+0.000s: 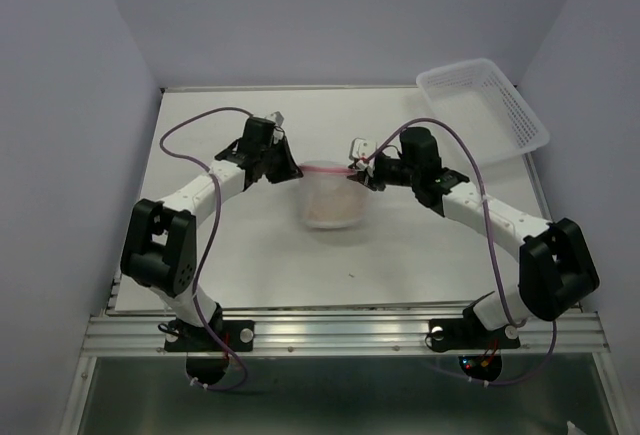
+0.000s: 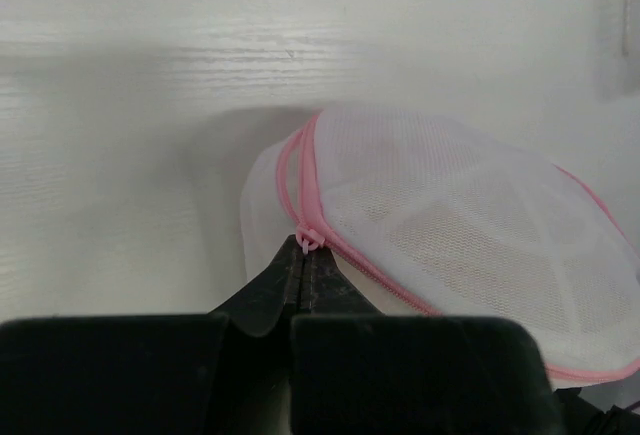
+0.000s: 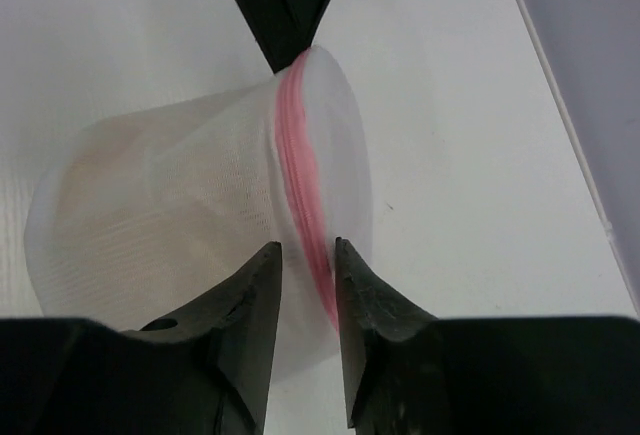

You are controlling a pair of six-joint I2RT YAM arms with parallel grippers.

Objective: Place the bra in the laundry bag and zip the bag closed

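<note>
Zipping stage: left gripper clamped on zipper pull, right gripper straddling laundry bag, grip unclear; next, steady drag.

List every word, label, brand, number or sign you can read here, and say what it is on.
None: no readable text in any view.
The laundry bag shows only white mesh and pink zipper trim; no tag is visible.
The plastic basket bears no print that can be made out.

Round translucent white mesh laundry bag with pink zipper trim, standing upright mid-counter; pale bra dimly visible inside.
</note>
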